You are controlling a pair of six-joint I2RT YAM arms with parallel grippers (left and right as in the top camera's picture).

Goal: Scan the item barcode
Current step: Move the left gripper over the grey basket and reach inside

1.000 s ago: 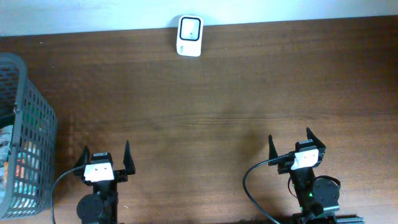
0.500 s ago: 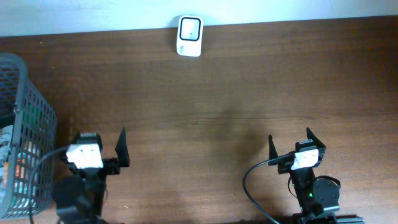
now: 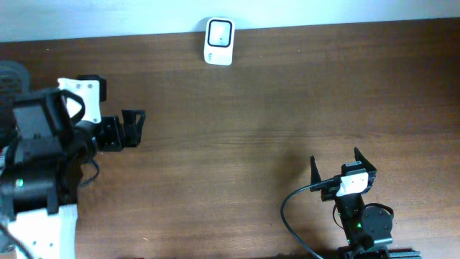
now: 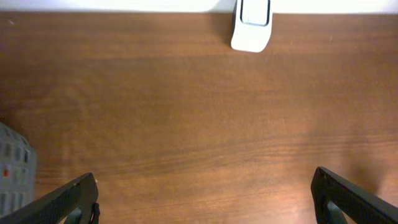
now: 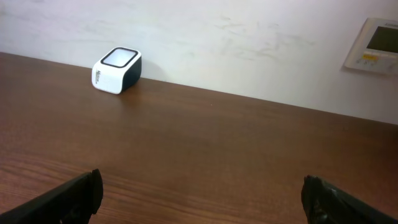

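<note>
Dark wooden worktop (image 3: 251,101) is stretching back to a pale wall, and the white scanner (image 3: 218,32) is sitting at the far edge, right against that wall, well apart from both arms. The left gripper (image 3: 136,128) is hovering over the worktop just beside the grey mesh basket (image 3: 8,72) — its fingers are standing spread wide, gripping nothing. The right gripper (image 3: 336,158) is waiting at the near right — its fingers are also gaping apart and empty. The arm is hiding the basket's contents.

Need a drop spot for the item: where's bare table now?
Bare table spans the middle, between the scanner, left gripper and right gripper; the far right is bare too. Crowded only at left, around the left arm and basket.
</note>
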